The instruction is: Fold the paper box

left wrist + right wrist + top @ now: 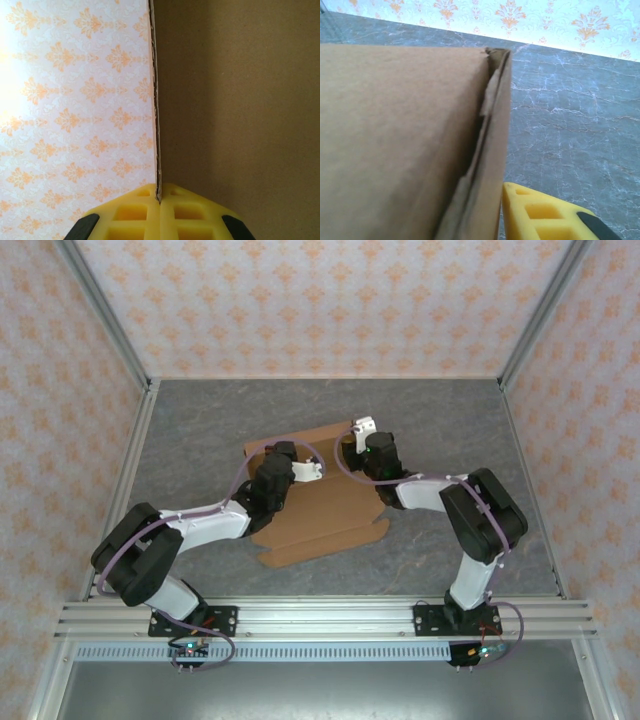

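Grey marbled desk [200,440], the paper box [330,520] at its centre: left tool [160,199] pinches a raised panel edge, right tool [366,432] sits beside a folded corner, its jaws partly open; the fold likely goes best with both lifting evenly along the crease.

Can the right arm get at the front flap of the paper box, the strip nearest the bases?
Probably yes. That front flap of the paper box lies flat and uncovered; the left arm crosses the sheet farther back. The right arm's fingers would have to draw back from the far edge first.
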Robot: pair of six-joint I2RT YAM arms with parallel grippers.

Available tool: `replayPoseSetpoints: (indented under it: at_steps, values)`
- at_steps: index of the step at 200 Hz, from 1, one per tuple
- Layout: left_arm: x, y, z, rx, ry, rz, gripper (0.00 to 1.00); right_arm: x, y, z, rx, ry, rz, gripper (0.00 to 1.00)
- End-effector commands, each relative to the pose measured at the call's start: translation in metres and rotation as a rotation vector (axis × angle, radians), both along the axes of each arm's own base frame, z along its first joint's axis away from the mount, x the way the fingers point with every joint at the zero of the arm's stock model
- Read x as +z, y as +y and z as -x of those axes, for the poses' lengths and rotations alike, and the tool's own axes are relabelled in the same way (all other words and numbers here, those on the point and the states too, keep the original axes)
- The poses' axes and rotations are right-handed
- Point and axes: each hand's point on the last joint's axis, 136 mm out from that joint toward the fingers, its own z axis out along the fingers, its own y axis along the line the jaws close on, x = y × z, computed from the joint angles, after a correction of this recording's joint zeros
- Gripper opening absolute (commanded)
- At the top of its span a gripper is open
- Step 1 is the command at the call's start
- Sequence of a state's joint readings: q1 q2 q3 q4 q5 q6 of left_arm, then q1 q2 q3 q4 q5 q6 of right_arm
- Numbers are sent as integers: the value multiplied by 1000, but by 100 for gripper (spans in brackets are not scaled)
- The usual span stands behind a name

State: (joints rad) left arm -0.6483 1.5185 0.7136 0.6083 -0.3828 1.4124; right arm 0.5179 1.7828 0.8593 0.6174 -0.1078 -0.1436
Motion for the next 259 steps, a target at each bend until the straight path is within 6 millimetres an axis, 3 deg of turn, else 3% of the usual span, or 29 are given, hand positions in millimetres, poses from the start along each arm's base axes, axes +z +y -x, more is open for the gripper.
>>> replayPoseSetpoints:
  at_steps: [1,71,162,212,259]
  values:
    - [15,-7,2,-22,-16,22,0,16,-6,-15,-77,-60,-24,24]
    - [15,-6,3,-22,-14,23,0,10,-18,-19,-150,-53,19,15]
    - [17,-6,3,-18,-10,27,0,5,-24,-22,-251,-68,174,13]
    - [18,-5,2,-8,-10,22,0,4,-8,-15,-106,-31,173,25]
    - [19,-4,0,5,-11,22,0,-1,-12,-8,-83,10,107,36]
